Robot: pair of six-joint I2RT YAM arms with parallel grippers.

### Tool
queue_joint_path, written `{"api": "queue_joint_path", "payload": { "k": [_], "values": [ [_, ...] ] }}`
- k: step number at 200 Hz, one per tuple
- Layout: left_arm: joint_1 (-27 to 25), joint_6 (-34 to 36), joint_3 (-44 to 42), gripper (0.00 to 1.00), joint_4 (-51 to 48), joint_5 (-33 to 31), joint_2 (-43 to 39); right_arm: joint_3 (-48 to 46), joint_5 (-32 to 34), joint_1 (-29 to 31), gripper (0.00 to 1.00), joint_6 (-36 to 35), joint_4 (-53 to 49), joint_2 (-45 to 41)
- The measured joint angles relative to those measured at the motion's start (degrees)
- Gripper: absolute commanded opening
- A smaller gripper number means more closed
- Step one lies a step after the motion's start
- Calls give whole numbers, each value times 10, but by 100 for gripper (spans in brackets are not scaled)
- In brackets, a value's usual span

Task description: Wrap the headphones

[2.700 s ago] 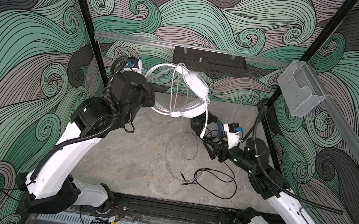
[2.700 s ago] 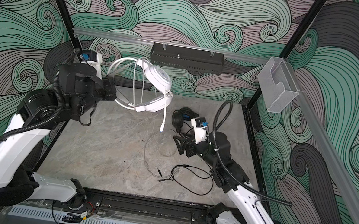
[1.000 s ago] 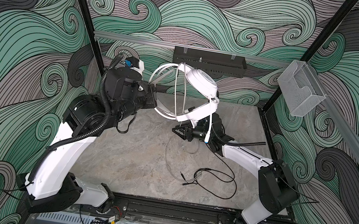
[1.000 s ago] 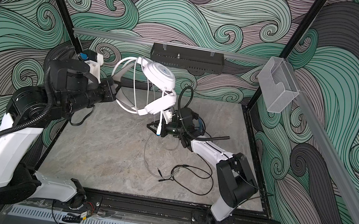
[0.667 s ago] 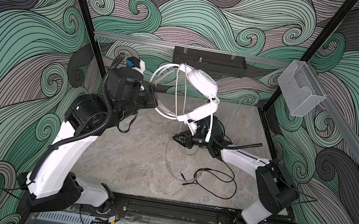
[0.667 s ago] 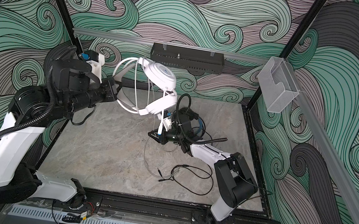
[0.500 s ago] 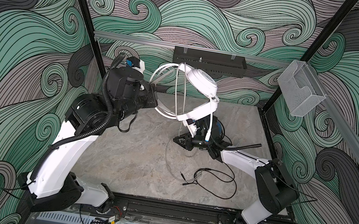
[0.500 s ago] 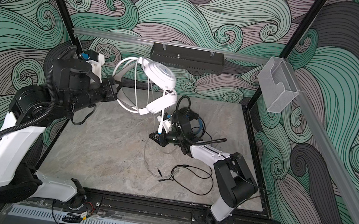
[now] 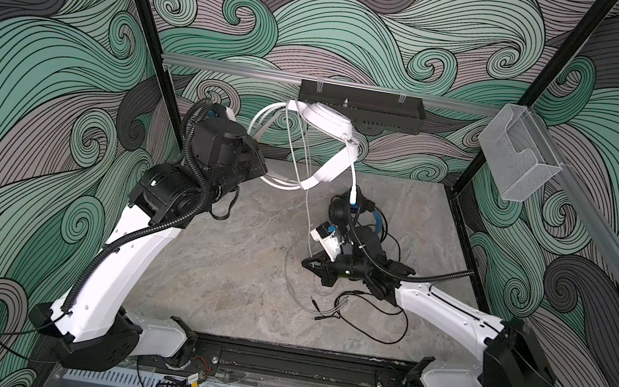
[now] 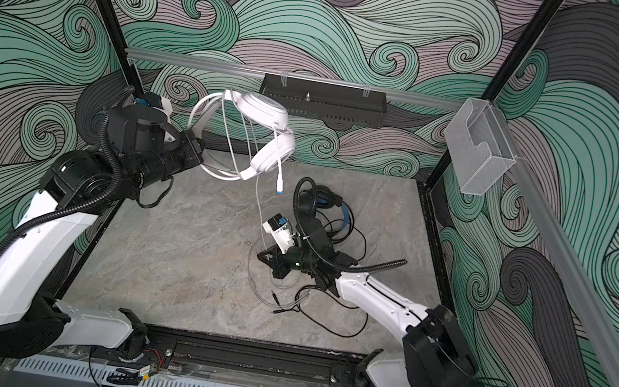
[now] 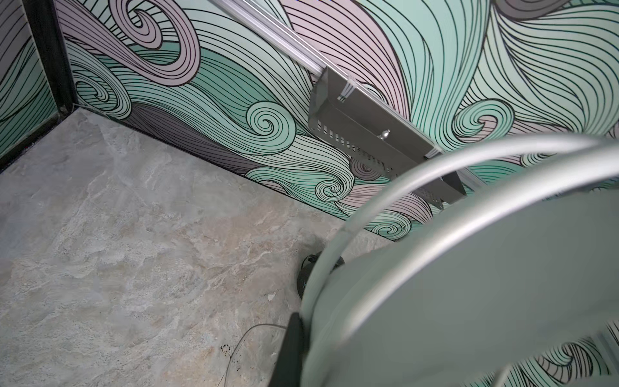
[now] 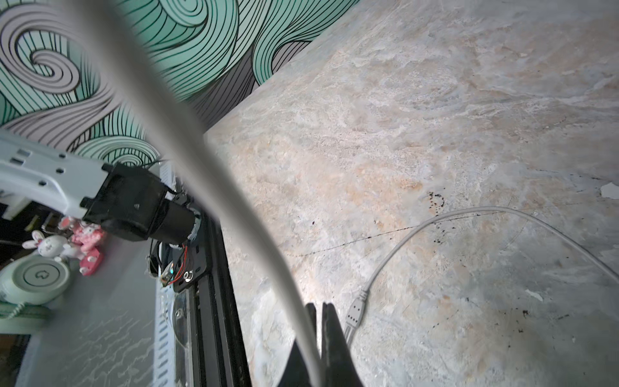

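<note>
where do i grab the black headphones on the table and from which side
Probably the blue-lined headband of the black headphones, from above: it is a thin arc a gripper can close across, while the ear cups look too wide. The right arm partly covers them, so come in from the back wall side.

I found no words, brands or numbers to read; the only sign was a heart symbol on the pale green round device (image 12: 40, 274) beside the rabbit figurine (image 12: 50, 246).

Pinched tight on the pale cord (image 12: 214, 174) by the right gripper (image 12: 319, 310), with more looping across the marble table (image 12: 435, 100).
</note>
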Motion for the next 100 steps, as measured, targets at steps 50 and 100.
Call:
{"api": "queue_joint_path", "payload": {
  "k": [50,100],
  "values": [
    [19,-14,-46,0,61,-12,19,13,124,86,0,-50,-121,-69],
    [9,84,-105,0,128,-115,33,121,225,164,0,-101,-264,-83]
  ]
}}
